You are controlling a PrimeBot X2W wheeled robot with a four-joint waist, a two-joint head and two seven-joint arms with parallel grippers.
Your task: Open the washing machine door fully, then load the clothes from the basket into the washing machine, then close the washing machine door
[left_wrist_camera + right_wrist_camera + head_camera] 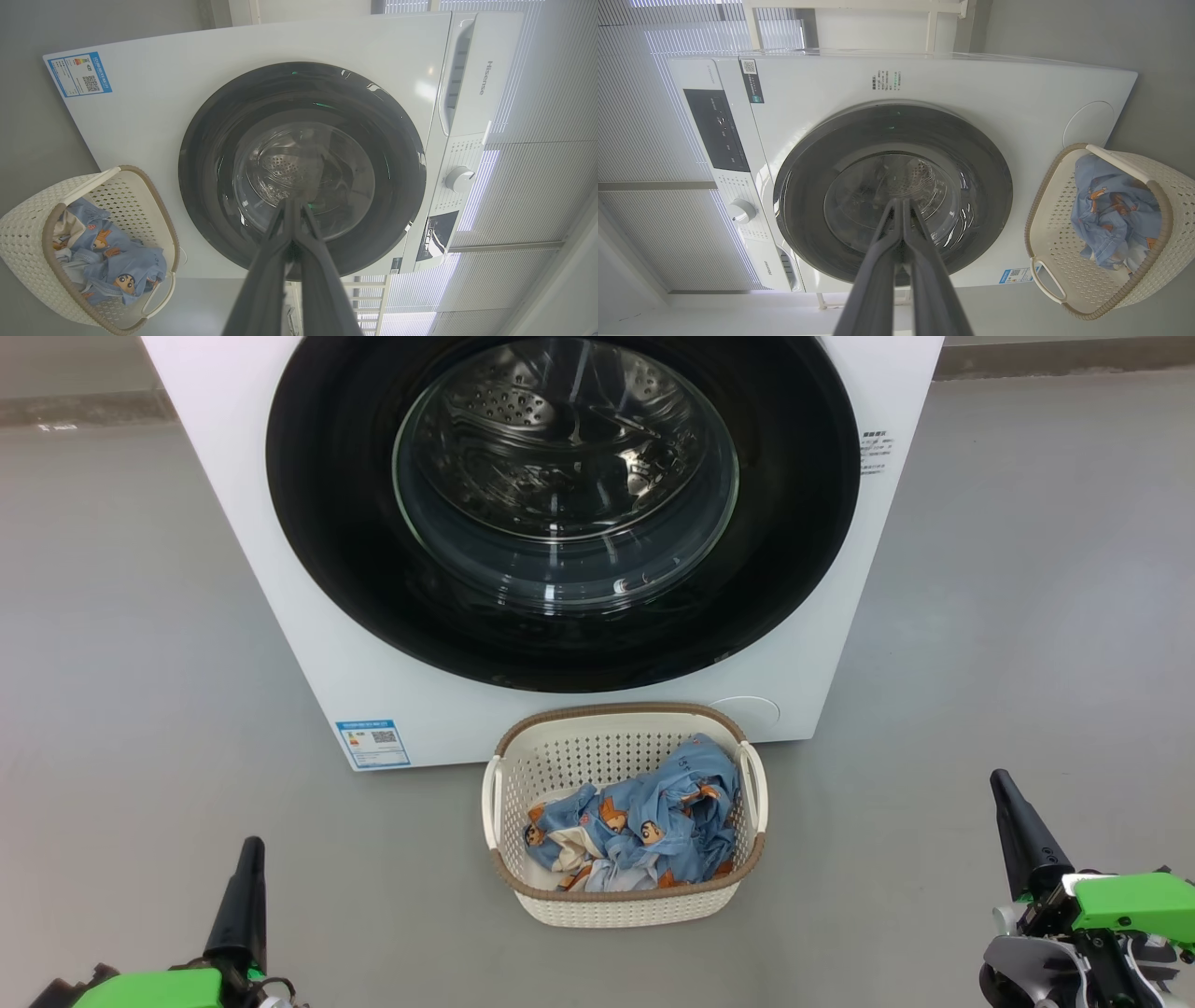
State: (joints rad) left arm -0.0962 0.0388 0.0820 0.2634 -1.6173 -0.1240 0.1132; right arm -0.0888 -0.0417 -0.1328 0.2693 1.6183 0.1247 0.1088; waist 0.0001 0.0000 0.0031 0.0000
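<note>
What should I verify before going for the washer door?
1. washing machine door shut, not yet opened: ok.
2. left hand shut and empty: ok.
3. right hand shut and empty: ok.
4. clothes all inside the basket: ok.
5. basket out of the door's swing: cannot tell; it stands close below the door.
6. door's grab point located: cannot tell.

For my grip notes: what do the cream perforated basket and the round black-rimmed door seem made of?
The cream perforated basket looks like matte moulded plastic: even holes. The round black-rimmed door seems glossy plastic around clear glass: shiny reflections, see-through centre.
</note>
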